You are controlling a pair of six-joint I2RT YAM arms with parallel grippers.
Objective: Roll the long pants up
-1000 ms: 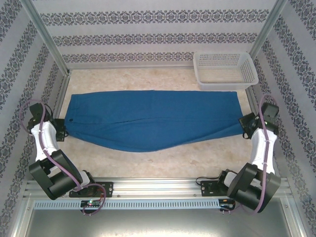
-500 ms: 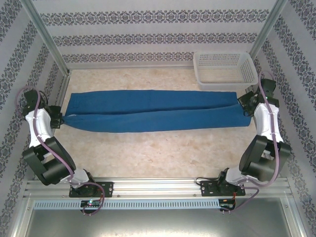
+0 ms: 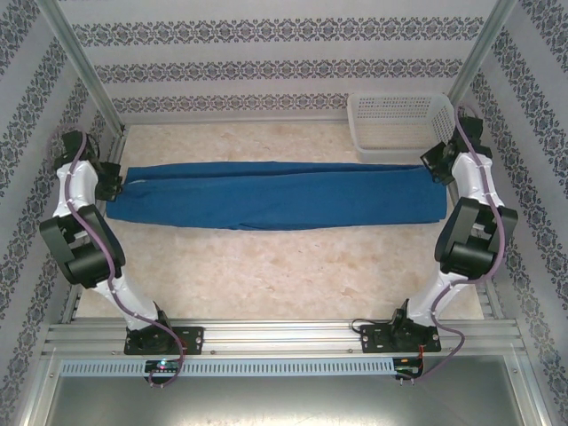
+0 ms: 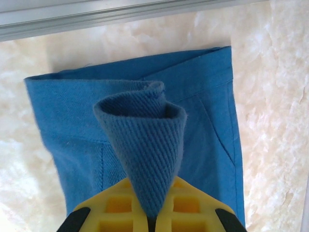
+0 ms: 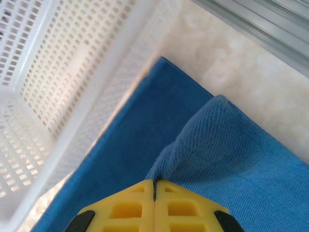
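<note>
Spanning the pale marbled table (image 3: 266,266) between patterned walls (image 3: 266,71), the long pants (image 3: 284,195).

Near edge folded back
Royal-blue soft-cloth long pants (image 3: 275,195) went from wide sheet to narrow strip (folded lengthwise); left gripper (image 3: 115,182) and right gripper (image 3: 433,164) swung rearward.
</note>
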